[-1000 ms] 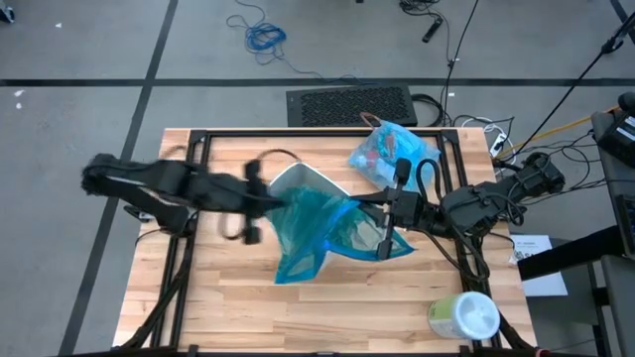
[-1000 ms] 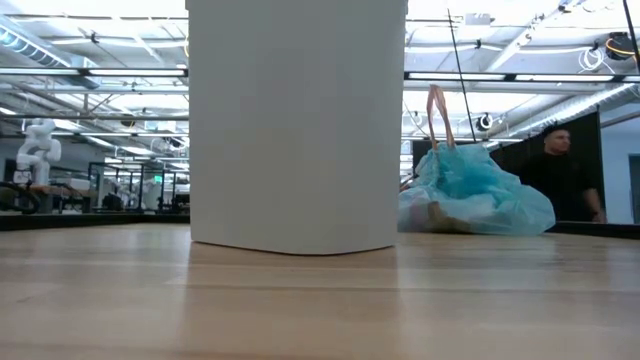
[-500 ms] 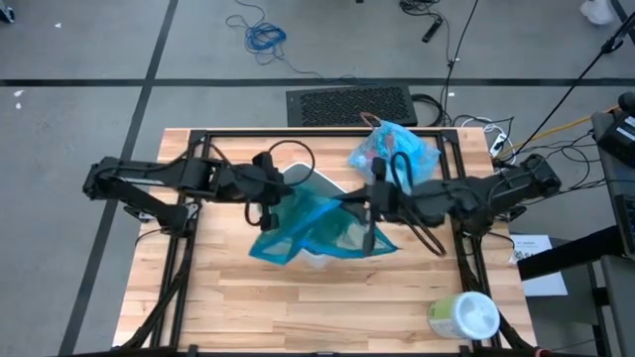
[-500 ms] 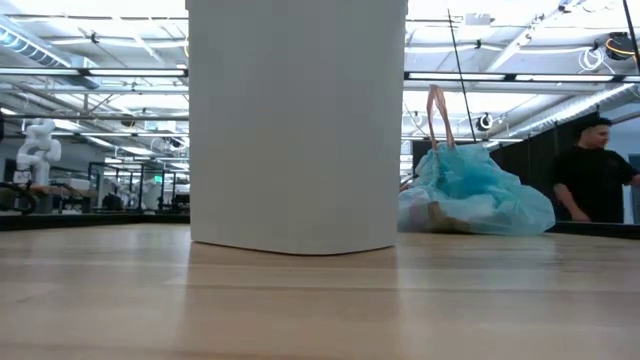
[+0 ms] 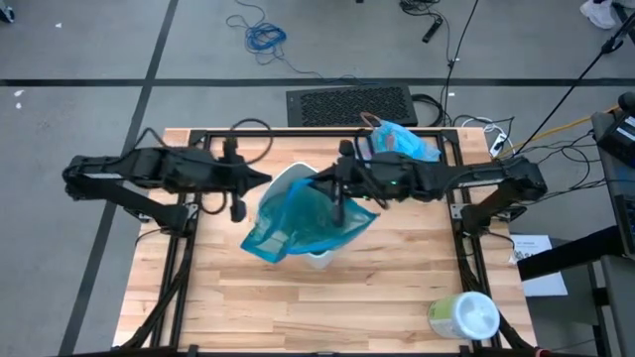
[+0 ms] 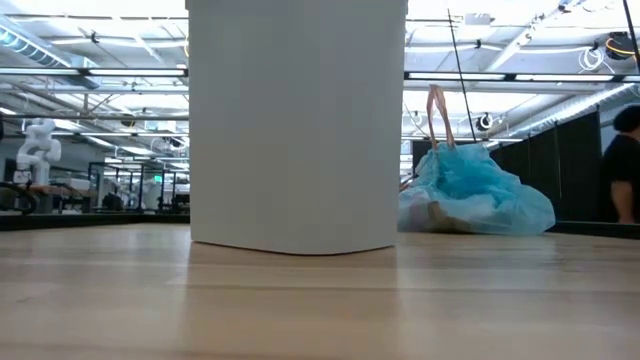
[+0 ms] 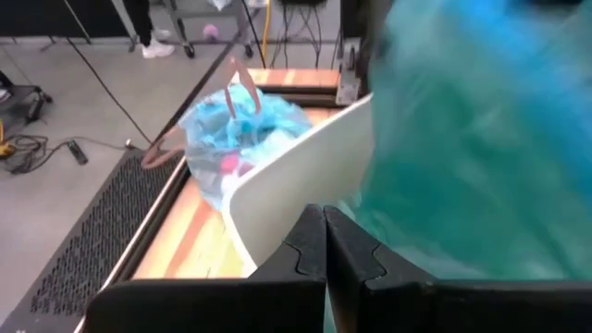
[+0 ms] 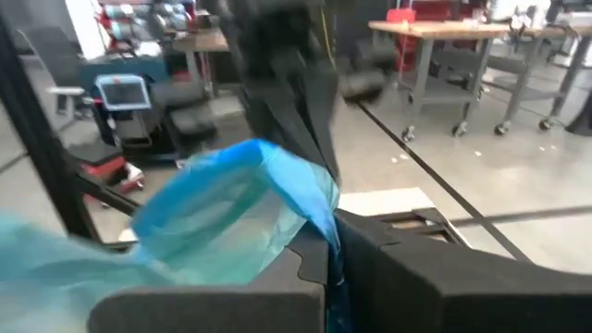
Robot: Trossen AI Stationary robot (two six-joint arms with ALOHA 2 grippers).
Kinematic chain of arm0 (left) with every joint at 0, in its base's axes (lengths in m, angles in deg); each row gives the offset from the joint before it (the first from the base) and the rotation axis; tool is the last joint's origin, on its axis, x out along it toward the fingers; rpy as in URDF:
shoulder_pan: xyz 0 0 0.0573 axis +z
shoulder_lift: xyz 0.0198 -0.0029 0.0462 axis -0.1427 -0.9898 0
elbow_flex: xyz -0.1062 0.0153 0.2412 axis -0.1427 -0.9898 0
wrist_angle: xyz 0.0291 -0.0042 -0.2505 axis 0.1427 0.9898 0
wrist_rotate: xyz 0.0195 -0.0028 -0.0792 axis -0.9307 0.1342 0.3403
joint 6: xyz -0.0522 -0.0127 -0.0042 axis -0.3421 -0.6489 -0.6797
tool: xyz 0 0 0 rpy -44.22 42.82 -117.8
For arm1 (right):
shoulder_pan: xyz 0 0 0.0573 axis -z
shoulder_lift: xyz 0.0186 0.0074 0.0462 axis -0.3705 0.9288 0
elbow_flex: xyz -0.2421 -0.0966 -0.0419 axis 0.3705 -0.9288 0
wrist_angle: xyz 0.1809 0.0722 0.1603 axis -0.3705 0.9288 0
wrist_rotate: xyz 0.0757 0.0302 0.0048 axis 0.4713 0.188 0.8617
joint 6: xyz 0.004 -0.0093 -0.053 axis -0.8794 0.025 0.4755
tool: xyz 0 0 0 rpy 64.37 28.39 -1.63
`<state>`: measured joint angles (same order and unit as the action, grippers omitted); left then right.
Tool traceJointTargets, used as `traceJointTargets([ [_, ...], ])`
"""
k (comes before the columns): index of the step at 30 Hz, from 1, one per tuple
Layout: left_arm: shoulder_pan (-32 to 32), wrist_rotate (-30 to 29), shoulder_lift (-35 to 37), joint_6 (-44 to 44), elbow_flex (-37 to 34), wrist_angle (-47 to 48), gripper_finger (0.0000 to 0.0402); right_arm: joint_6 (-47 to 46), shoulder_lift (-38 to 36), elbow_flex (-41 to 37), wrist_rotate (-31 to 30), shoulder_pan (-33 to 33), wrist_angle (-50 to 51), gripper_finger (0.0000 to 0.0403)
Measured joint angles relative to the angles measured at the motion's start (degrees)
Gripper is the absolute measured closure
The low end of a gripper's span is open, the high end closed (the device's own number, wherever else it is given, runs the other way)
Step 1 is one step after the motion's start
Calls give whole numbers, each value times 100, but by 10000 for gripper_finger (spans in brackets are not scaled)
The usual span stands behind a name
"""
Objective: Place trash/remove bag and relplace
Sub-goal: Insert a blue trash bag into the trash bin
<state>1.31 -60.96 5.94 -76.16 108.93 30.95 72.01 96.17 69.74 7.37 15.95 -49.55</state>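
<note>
While only my right gripper [image 5: 337, 188] pinches the bag [image 5: 303, 216] by its rim over the bin [image 5: 319, 260], I judge it light, limp, slippery, best gripped at the hem.

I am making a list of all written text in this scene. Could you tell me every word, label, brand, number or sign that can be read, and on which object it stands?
No text can be read in any view.
Wipes tub: green label, print too small to read.
Paper sheet beside the table: print too small.
White bin: blank.
Screen in the room: blurred.
</note>
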Motion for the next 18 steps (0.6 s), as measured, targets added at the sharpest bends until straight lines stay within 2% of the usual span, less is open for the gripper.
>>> traceJointTargets([
  [7,-45,7,190,-147,0,-8,402,-129,378,-2,290,124,373,403],
  [18,-299,196,-28,-144,0,4,402,-392,461,4,197,224,976,403],
])
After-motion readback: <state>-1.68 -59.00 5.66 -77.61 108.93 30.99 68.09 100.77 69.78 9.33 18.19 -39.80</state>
